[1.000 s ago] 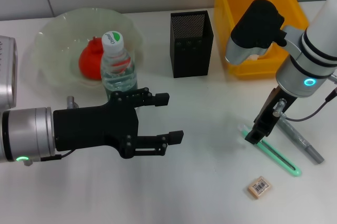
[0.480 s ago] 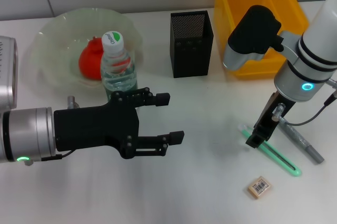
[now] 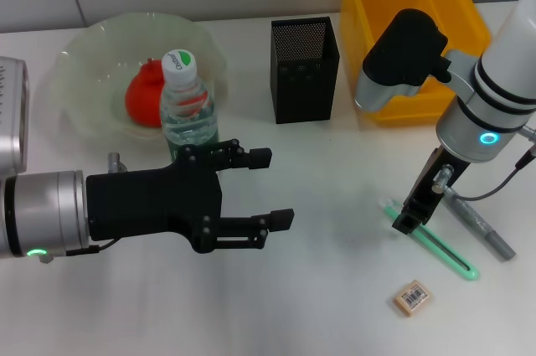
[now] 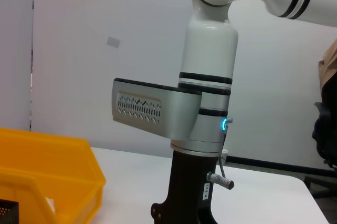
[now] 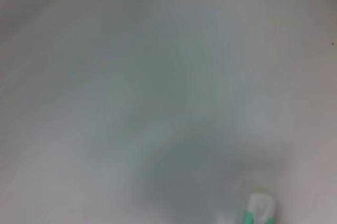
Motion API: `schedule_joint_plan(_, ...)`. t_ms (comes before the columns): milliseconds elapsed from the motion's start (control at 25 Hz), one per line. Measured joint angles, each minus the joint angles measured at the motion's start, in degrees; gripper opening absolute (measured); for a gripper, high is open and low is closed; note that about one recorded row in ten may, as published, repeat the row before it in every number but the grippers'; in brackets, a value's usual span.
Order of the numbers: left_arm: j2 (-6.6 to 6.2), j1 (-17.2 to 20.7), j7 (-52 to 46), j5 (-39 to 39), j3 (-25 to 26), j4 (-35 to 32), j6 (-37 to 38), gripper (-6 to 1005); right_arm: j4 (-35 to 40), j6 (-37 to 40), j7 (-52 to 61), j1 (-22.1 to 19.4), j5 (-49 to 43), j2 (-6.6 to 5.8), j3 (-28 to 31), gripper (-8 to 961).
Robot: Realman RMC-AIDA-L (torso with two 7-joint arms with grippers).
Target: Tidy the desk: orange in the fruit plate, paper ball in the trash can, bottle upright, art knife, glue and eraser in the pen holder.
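The orange [image 3: 144, 96] lies in the fruit plate [image 3: 88, 54]. In front of it the bottle [image 3: 188, 105] stands upright. My left gripper [image 3: 272, 188] hovers open beside the bottle, holding nothing. My right gripper [image 3: 408, 219] points down onto the far end of the green art knife [image 3: 435, 245], whose tip [image 5: 259, 209] shows in the right wrist view. A grey glue stick [image 3: 479, 224] lies beside the knife, and the eraser [image 3: 412, 297] sits nearer the front. The pen holder [image 3: 305, 69] and the trash can [image 3: 410, 12] stand at the back. The paper ball is hidden.
My right arm's wrist housing hangs over the front of the yellow bin. In the left wrist view the right arm [image 4: 202, 108] rises beside the bin's corner [image 4: 63, 182]. Bare white desk lies between the two grippers.
My right arm has shifted very slightly, with its gripper staying at the end of the art knife. The left arm and the objects have not moved.
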State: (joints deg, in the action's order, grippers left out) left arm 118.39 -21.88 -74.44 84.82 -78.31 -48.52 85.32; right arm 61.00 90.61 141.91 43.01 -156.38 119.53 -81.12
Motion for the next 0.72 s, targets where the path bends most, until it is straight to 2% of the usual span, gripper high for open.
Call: schedule_joint_plan(720,0.00,0.0,0.1,0.0,0.0,0.0,0.0,808,-3.0,-1.3,1.1,1.7,-0.3,-0.08,0.0,194)
